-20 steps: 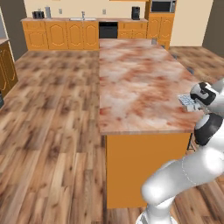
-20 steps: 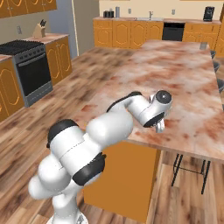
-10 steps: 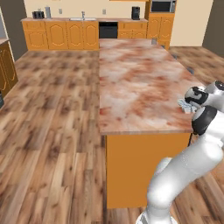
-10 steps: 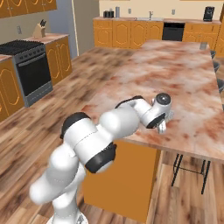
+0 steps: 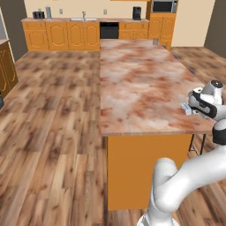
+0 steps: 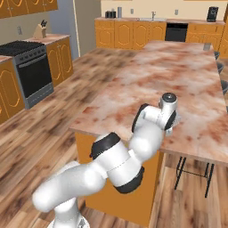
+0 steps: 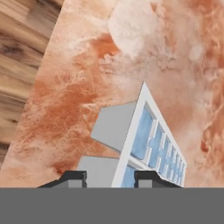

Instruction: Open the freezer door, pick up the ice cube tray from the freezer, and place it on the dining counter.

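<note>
Gripper [image 7: 109, 178]: in the hand view its two dark tips stood well apart on either side of the tray, jaws partly open and clamped on it.
Tray [image 7: 151, 142]: pale blue-white, grid cells showing; held tilted on edge between the tips, above the counter top. Whether it touched the top could not be told.
Tray, left base view [image 5: 187, 108]: a small pale piece at the hand, over the counter's near right part, close to the right edge.
Arm [image 6: 147, 133]: white with dark joints; in the right base view it rose from the lower left and bent over the counter's near edge, hand over the marbled top.
Counter [image 5: 137, 75]: reddish-brown and cream marbled top on an orange base, running away from the robot.
Stool [image 6: 193, 176]: dark legs under the counter's right side.
Floor [image 5: 48, 114]: wood planks, left of the counter.
Stove [image 6: 31, 71]: dark range among orange cabinets, by the left wall in the right base view.
Knife block [image 6: 40, 31]: on the worktop beyond the stove.
Far cabinets [image 5: 70, 35]: orange row along the back wall.
Dishwasher [image 5: 109, 31]: dark panel in that row.
Coffee maker [image 5: 137, 13]: dark, on the far worktop.
Microwave [image 5: 162, 6]: set high at the far right.
</note>
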